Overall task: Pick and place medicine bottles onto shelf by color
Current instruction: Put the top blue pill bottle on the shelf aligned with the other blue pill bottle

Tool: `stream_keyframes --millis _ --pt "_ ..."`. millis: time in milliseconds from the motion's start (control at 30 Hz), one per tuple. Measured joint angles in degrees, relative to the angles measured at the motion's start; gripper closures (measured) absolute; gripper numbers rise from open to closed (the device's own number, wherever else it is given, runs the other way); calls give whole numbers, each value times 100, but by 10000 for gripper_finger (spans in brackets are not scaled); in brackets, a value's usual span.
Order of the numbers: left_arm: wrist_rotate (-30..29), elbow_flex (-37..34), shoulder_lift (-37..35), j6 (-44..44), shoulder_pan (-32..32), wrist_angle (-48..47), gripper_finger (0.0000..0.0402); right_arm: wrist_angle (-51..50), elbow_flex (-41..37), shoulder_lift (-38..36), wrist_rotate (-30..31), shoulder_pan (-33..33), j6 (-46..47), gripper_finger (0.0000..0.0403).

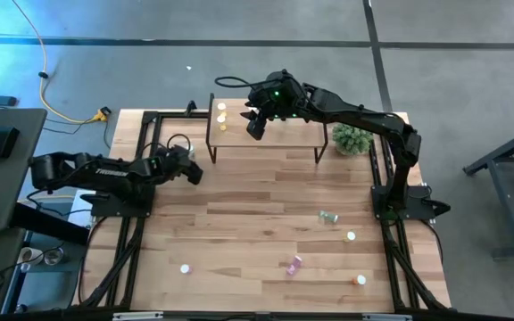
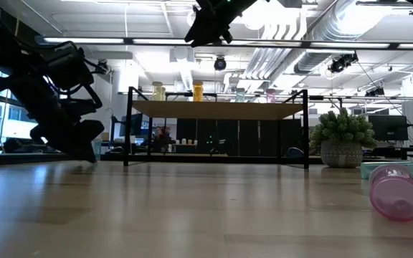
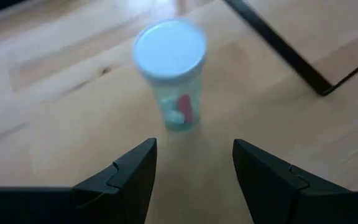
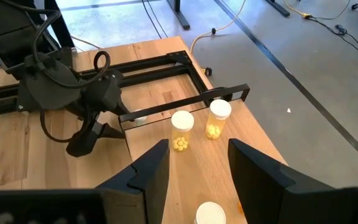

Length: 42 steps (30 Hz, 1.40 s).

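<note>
A green medicine bottle [image 3: 174, 87] with a white cap stands upright on the table near the shelf's black leg [image 3: 278, 46]. My left gripper [image 3: 194, 146] is open just short of it, slanting down, and touches nothing. The shelf [image 1: 279, 134], a light-wood board on black legs, carries two yellow bottles [image 4: 181, 132] [image 4: 218, 118] and an orange one [image 2: 197, 91] at its left end. My right gripper [image 1: 255, 127] hovers open above the shelf [image 4: 197, 168], with nothing between its fingers. Other bottles lie or stand loose on the near right of the table.
A green bottle [image 1: 328, 217], a white-capped one [image 1: 351, 236], a pink one on its side [image 1: 293, 264], an orange one [image 1: 360, 280] and another white-capped one [image 1: 185, 267] are spread over the near half. A green plant ball [image 1: 353, 138] sits beside the shelf's right end.
</note>
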Motion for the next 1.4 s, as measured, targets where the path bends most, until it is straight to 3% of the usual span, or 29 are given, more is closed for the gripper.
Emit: stream_keyframes --millis 233,500,767,1233,1400 --pt "-219 1 332 560 1 724 202 0 0 0 0 -29 -55 247" --pt "-430 2 699 476 7 795 202 -2 0 0 0 -76 -28 247" --pt "-474 2 1117 472 294 1546 202 -1 0 0 0 -76 -28 247" --pt "26 9 1501 778 883 2194 202 -2 0 0 0 -76 -26 247" --pt "66 13 1526 786 935 2216 227 -2 -2 0 0 -76 -26 247"
